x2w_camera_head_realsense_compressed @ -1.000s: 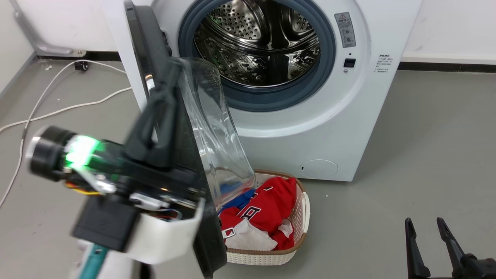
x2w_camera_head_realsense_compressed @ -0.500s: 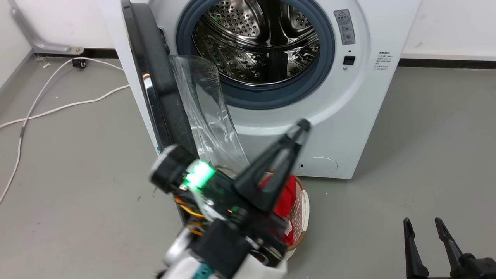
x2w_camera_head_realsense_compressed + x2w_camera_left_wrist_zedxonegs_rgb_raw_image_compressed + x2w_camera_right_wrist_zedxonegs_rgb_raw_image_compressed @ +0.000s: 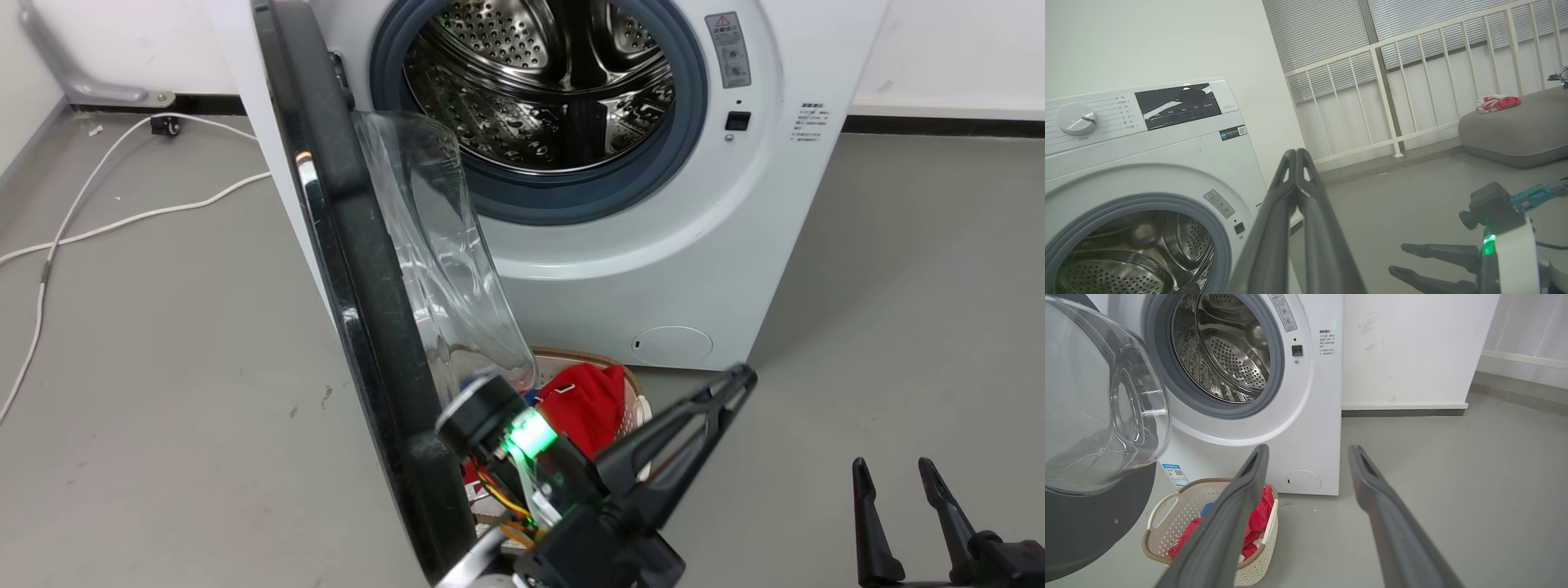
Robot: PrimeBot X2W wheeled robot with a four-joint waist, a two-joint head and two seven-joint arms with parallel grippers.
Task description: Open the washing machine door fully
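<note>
Your left tool (image 3: 735,384) is hanging at 5 o'clock in the head view. Its two long dark fingers are pressing together on nothing and pointing toward 2 o'clock, away from the door. Your right tool (image 3: 892,467) is waiting at 4 o'clock, well apart, with its fingers spread and empty.

The large round glossy black washing machine door (image 3: 367,310) is lying just beside the left tool's wrist, at 9 to 10 o'clock from the fingertips. You are seeing it almost edge-on, with its long axis running from 11 o'clock down to 6 o'clock. The left arm is clearly the nearer one. It is working on the inner side, where the clear bulging glass bowl (image 3: 441,245) is facing the white woven basket of red clothes (image 3: 637,408).

The door is standing out from the white machine front (image 3: 653,261), hinged at its left edge, so opening it wider is probably going to mean a push toward 9 o'clock. Its rim is shining, and the perforated steel drum (image 3: 555,90) and grey rubber ring (image 3: 571,200) are showing fully.
</note>
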